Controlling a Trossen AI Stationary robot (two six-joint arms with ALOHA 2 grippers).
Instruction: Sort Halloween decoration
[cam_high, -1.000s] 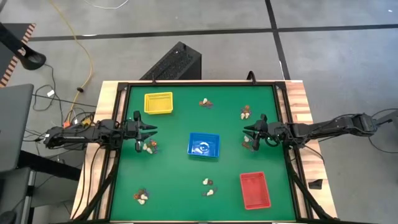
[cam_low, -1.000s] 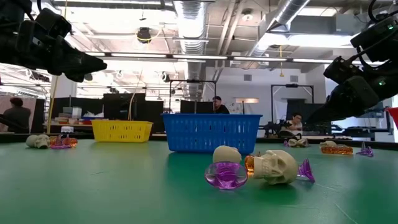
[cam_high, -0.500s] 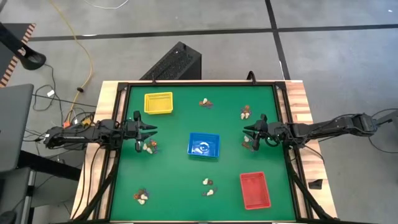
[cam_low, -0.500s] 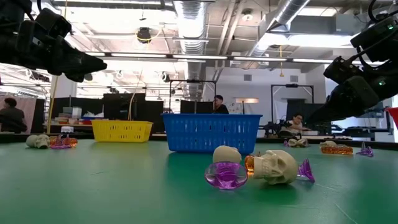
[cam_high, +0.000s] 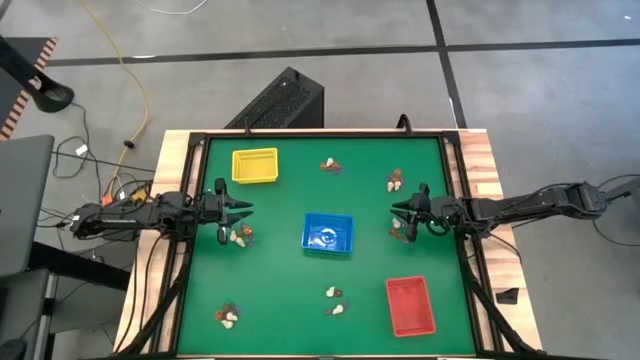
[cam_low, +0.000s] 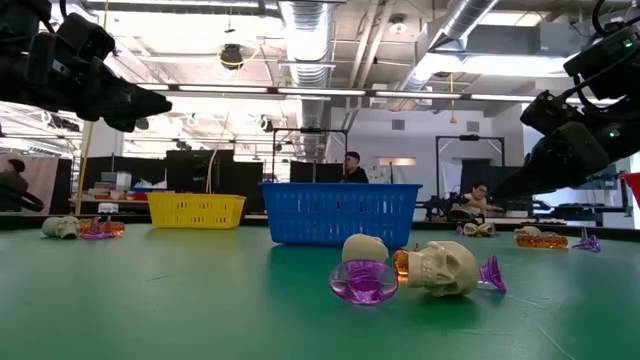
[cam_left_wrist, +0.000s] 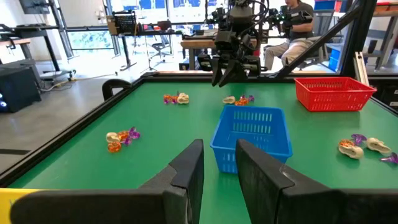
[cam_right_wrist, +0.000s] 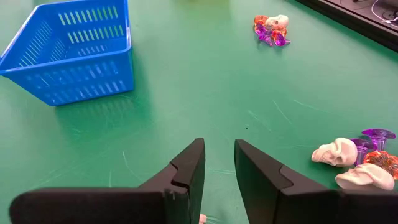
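You have a matt green table surface (cam_high: 300, 280), slotted plastic blue tray (cam_right_wrist: 74, 53), and glossy translucent purple trinkets (cam_low: 362, 280).

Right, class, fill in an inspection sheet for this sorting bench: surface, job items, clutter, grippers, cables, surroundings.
Surface: green table, dark frame, wooden edges.
Job's things: small clusters of trinkets scattered around the mat, cream skulls with orange and purple pieces; one cluster lies right before the low camera. Yellow tray far left, blue tray centre with nothing inside, red tray near right.
Clutter: nothing seen.
Grippers: left gripper open, over the left edge beside a cluster; right gripper open, over the right edge. Neither holds anything.
Cables: yellow cable and dark leads on the floor, left.
Surroundings: a dark box behind the table; seated people at desks beyond.
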